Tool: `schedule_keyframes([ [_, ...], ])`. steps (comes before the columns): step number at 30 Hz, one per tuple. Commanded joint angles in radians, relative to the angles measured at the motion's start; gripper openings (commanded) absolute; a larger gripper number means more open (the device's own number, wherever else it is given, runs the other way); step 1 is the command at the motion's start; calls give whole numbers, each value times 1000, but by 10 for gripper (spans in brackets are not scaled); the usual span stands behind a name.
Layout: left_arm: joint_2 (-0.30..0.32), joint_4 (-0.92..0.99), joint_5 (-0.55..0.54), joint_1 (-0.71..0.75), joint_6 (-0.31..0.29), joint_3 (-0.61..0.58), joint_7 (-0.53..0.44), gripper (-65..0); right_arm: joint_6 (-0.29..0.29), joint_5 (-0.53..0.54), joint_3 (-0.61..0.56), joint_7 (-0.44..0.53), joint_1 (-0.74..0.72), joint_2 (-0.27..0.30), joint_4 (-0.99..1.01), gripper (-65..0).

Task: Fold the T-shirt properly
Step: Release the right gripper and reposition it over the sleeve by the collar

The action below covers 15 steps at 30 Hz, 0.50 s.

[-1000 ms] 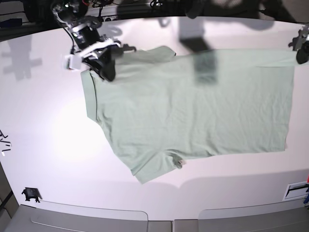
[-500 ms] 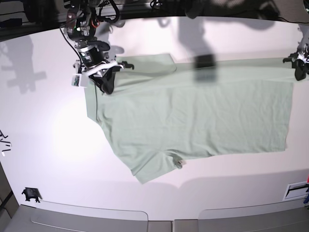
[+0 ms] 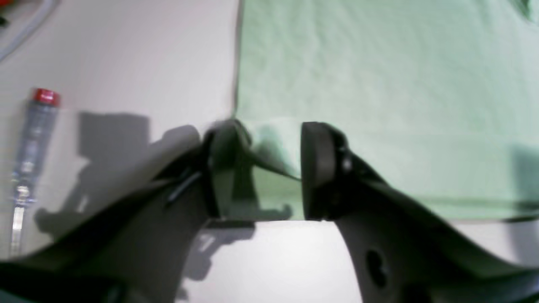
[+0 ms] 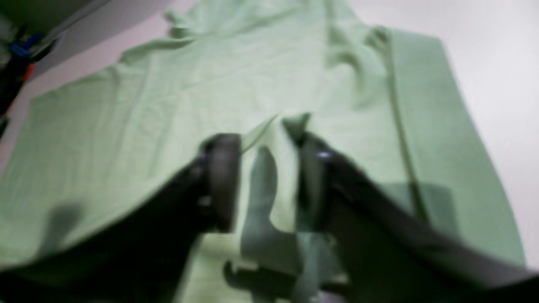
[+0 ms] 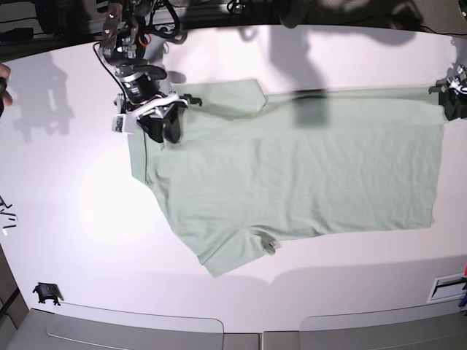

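The pale mint-green T-shirt [image 5: 292, 168] lies spread flat on the white table [image 5: 73, 219], collar end to the left. My right gripper [image 5: 164, 130] is at the shirt's far left corner by the collar. In the right wrist view [image 4: 267, 181] its jaws stand apart with a raised fold of shirt [image 4: 126, 105] between them. My left gripper [image 5: 456, 106] is at the shirt's far right corner. In the left wrist view [image 3: 269, 168] its jaws also stand apart, with the shirt's [image 3: 379, 63] lifted corner between them.
A clear pen-like tool with a red cap [image 3: 33, 139] lies on the table beside the left gripper. A small black object [image 5: 46, 293] and grey trays [image 5: 131, 332] are along the front edge, and a white label [image 5: 446, 288] lies at the front right.
The right arm moved forward and down onto the shirt's collar corner, and the far edge and sleeve settled flatter. The left arm stayed at the right corner.
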<state>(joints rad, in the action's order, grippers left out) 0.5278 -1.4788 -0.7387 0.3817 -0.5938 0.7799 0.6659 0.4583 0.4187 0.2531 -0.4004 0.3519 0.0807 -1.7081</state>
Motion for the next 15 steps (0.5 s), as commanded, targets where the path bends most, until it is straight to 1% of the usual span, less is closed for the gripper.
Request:
schedule_keyframes([
  [1,30,-13,2,-2,0,10,-42,-407,17,11,2,25,-5,5,-16,-374],
  [5,70,-16,8,-2,0,27,-52,-407,17,11,13,14,-2,5,-41,-374],
  [8,99,-27,3,-2,1,80,-32,-407,17,13,45,-19,5,5,-90,-374],
  [10,108,-40,-8,-1,2,137,-20,-407,18,62,80,-53,21,7,-137,-374],
  [13,114,-55,-61,3,0,238,7,-407,20,171,139,-109,67,8,-213,-374],
  [15,124,-55,-107,13,0,297,19,-407,38,228,173,-135,111,8,-255,-374],
])
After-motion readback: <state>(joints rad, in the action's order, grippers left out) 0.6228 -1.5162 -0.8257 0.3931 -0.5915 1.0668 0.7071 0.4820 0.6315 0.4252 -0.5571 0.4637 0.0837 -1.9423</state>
